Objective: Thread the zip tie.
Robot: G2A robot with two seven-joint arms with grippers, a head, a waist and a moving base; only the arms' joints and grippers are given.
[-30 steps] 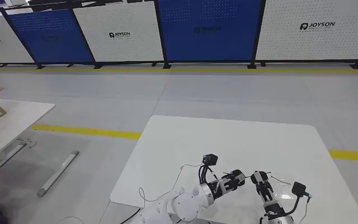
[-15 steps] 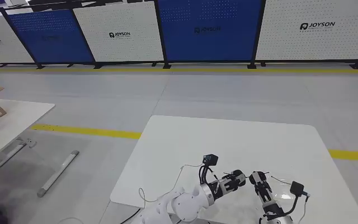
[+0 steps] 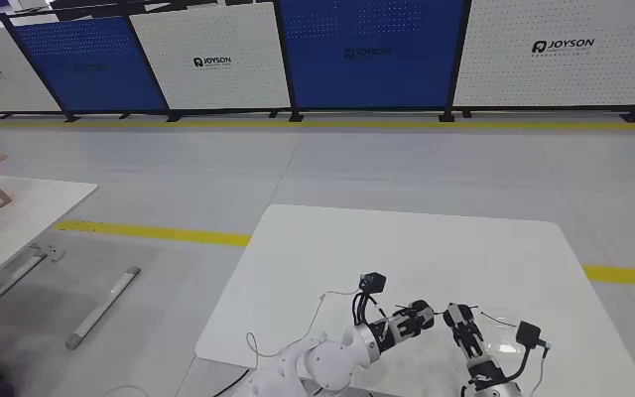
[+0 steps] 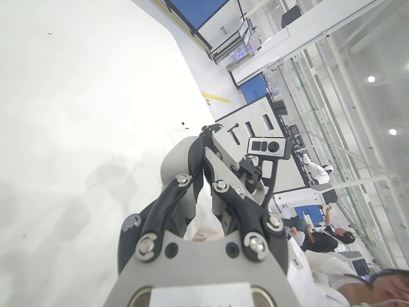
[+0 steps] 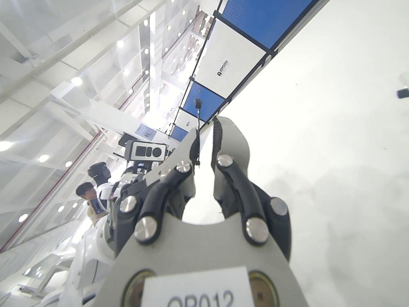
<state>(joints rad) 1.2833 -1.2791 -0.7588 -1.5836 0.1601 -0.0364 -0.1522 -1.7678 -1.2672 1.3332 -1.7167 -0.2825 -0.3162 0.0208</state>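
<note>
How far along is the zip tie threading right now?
Done: the thin black plastic zip tie is off the white table. In hand: the left gripper is shut on one end of it; the tie's square head stands past the right gripper. Left: nothing passes through that head yet.

A white table with rounded corners is seen in the lower centre of the top view. Blue panels and white perforated panels are lined up across the upper edge. A yellow floor line is painted behind the table. A second table is placed at the left edge, with a grey bar laid on the floor near it.
</note>
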